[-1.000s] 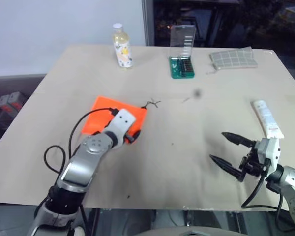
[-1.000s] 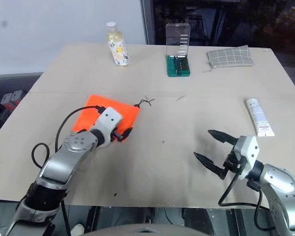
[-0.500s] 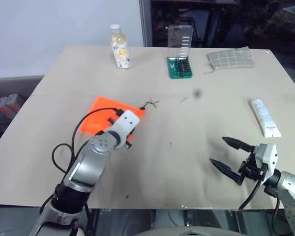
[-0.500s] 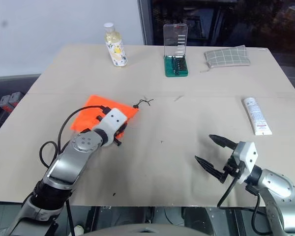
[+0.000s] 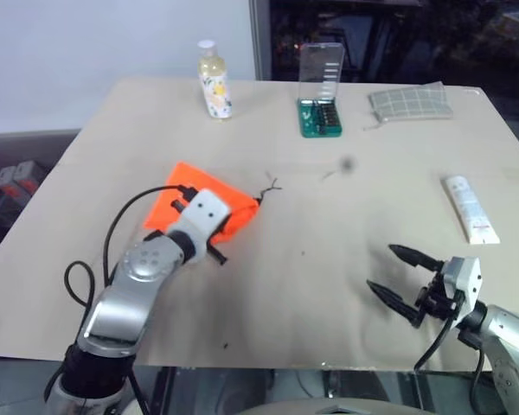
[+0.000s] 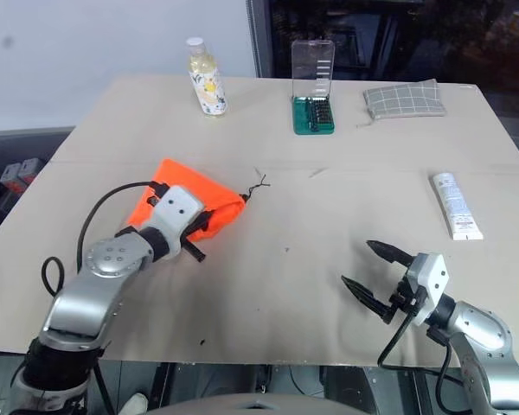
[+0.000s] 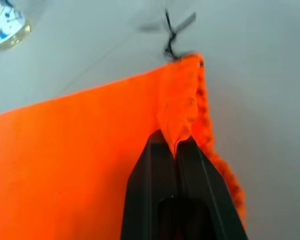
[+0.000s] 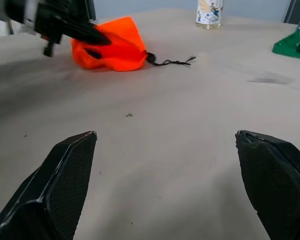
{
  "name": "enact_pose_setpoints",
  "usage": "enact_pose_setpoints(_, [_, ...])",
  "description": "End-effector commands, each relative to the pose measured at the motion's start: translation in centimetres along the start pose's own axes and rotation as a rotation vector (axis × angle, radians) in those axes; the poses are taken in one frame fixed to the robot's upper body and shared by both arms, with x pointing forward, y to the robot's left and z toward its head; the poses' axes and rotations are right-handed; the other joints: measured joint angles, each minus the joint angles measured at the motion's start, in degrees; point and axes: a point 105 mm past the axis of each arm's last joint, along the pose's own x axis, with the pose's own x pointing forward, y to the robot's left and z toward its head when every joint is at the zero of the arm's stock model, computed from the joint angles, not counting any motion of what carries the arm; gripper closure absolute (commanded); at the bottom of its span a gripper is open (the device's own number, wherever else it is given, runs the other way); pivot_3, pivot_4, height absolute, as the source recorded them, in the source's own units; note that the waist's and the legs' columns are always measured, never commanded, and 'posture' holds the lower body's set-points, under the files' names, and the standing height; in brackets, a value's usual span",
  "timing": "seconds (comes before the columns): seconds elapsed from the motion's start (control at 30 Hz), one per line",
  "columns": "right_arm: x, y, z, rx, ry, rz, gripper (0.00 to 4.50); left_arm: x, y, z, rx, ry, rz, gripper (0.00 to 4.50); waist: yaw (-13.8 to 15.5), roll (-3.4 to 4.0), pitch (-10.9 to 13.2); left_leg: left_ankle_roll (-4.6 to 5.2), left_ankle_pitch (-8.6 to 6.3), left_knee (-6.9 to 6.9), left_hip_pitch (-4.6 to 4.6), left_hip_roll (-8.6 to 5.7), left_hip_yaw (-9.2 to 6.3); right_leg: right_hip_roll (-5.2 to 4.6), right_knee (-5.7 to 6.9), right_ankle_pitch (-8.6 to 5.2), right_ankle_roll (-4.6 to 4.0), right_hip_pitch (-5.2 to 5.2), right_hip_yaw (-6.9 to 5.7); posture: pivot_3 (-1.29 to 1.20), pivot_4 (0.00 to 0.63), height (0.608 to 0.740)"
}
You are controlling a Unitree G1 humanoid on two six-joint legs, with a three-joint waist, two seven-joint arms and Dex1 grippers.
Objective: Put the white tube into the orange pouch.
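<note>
The left gripper (image 7: 176, 150) has its jaws pinched on the orange pouch (image 6: 203, 194); the right gripper (image 6: 374, 275) has its jaws wide, near the white tube (image 6: 455, 205) on the desk (image 6: 329, 173).

1 tube (image 5: 469, 207), 2 pouches (image 6: 199, 201) (image 5: 410, 103), 1 bottle (image 5: 214, 80), 1 bit case (image 5: 321, 91).

The pouch (image 6: 199, 203) looked like soft matt orange cloth, puckered where pinched, with a thin black cord (image 6: 258, 188). The table (image 6: 329, 199) was smooth, matt and beige. The tube (image 6: 455, 205) seemed glossy white plastic; the right gripper's fingers (image 8: 65, 190) were finely textured black.
</note>
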Motion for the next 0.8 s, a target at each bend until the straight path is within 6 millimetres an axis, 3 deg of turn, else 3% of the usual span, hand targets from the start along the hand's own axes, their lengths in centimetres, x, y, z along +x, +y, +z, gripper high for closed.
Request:
enact_pose_setpoints(0.03, [0.1,-0.6,0.8,-0.028,-0.042,-0.028,0.00,-0.9,0.4,3.2,-0.024,-0.147,-0.045,4.49,0.0,-0.01,0.0,0.00,0.00,0.00,0.01,-0.02,0.01,0.00,0.00,0.00,0.00,0.01,0.01,0.00,0.150,0.740])
enact_pose_setpoints(0.13, [0.2,-0.8,0.7,-0.034,-0.031,-0.040,0.00,-1.4,0.2,3.8,-0.037,-0.186,-0.114,4.49,-0.1,-0.05,0.0,0.00,0.00,0.02,0.01,-0.07,0.01,0.04,0.01,0.00,0.01,0.01,-0.02,0.00,0.150,0.740])
enact_pose_setpoints(0.37, [0.2,-3.7,-0.9,-0.060,0.053,-0.237,0.00,-2.5,1.1,2.8,-0.140,-0.204,-0.296,4.49,-0.2,-0.03,0.1,-0.01,0.01,0.00,0.05,-0.05,0.04,0.39,0.01,0.00,0.01,-0.01,-0.10,0.00,0.150,0.740])
enact_pose_setpoints(0.5, [-0.3,-4.1,-1.9,-0.076,0.108,-0.285,0.00,-2.7,3.0,1.7,-0.143,-0.184,-0.292,4.49,-0.1,-0.03,0.1,-0.02,0.01,0.00,0.04,-0.04,0.04,0.41,0.01,0.00,0.01,-0.02,-0.11,0.00,0.150,0.740])
enact_pose_setpoints(0.67, [-1.6,-6.2,-4.0,-0.051,0.208,-0.474,0.00,-2.7,4.4,0.7,-0.181,-0.182,-0.303,4.49,-0.2,-0.04,0.1,-0.01,0.01,0.01,0.05,-0.05,0.06,0.46,0.02,0.00,0.01,-0.01,-0.09,0.00,0.150,0.740])
enact_pose_setpoints(0.8, [-3.9,-7.7,-6.3,0.013,0.308,-0.684,0.00,-2.1,4.6,0.2,-0.192,-0.190,-0.323,4.49,-0.2,-0.15,0.0,-0.02,0.01,0.00,0.11,-0.04,0.09,0.47,0.04,0.00,0.01,0.00,-0.04,0.00,0.150,0.740])
